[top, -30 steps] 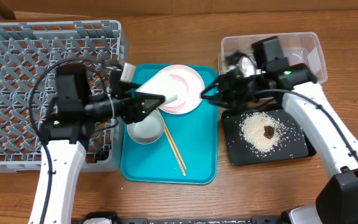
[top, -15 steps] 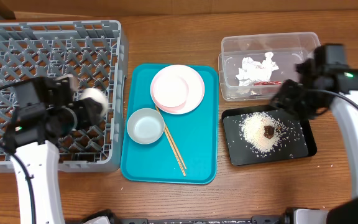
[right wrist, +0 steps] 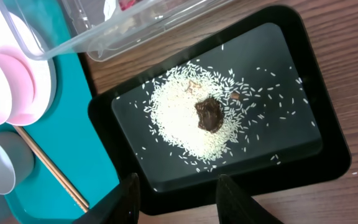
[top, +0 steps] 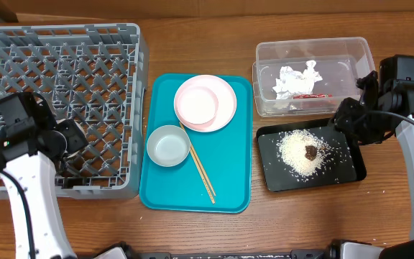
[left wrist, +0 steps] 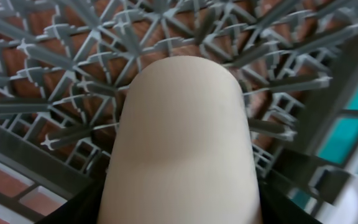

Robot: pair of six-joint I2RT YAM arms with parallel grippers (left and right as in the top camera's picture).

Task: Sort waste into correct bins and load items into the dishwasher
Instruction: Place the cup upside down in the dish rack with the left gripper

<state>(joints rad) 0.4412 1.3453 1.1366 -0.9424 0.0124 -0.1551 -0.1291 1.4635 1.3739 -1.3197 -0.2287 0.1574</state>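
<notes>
Between the left fingers [left wrist: 284,193], clamped on both sides: small white cup [left wrist: 182,143], cream-white, smooth, rounded at its far end, filling the lower middle of the left wrist view. Sits just over the lattice floor of the dish rack [left wrist: 36,158], which spreads out beyond the fingertips. Cannot tell whether touching the grid. Lower part cut off at the picture's edge; hidden from overhead by the arm. Ahead of the right fingers [right wrist: 131,196], spread apart and holding nothing: black tray [right wrist: 291,62] on the worktop, with rice grains [right wrist: 173,118] heaped around a dark brown lump [right wrist: 209,115]. Farther off, clear tub [right wrist: 104,31], contents mostly out of frame.
</notes>
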